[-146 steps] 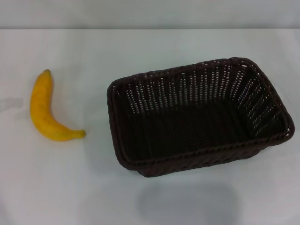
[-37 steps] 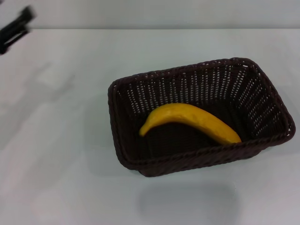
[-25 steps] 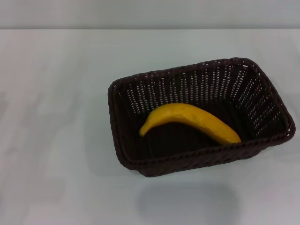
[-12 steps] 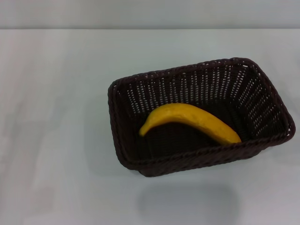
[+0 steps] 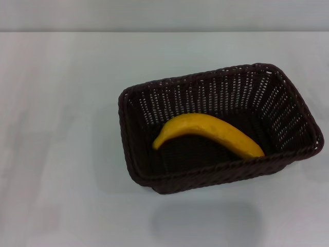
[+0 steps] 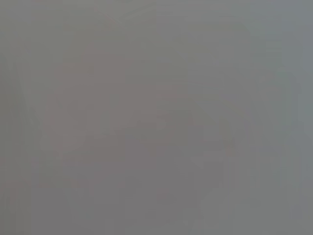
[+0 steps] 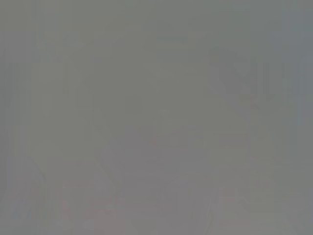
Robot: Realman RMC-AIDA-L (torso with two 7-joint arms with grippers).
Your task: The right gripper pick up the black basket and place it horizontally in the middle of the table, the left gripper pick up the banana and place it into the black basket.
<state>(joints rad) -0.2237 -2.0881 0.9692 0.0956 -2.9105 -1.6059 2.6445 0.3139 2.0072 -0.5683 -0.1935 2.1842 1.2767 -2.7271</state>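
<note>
One black basket (image 5: 141,177) sits on the white table (image 5: 56,154), a bit to the right of the middle, with its long side running left to right. One yellow banana (image 5: 208,133) lies inside it on the bottom, curved, reaching from near the left wall toward the front right. No gripper shows in any view, so I cannot tell how the two grippers stand.

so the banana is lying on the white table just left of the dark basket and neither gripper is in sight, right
Not quite. The banana is not on the table; it lies inside the basket, across its floor, as the head view shows. The rest holds: the basket is dark, the table is white, and neither the left gripper nor the right gripper appears in any view.
</note>
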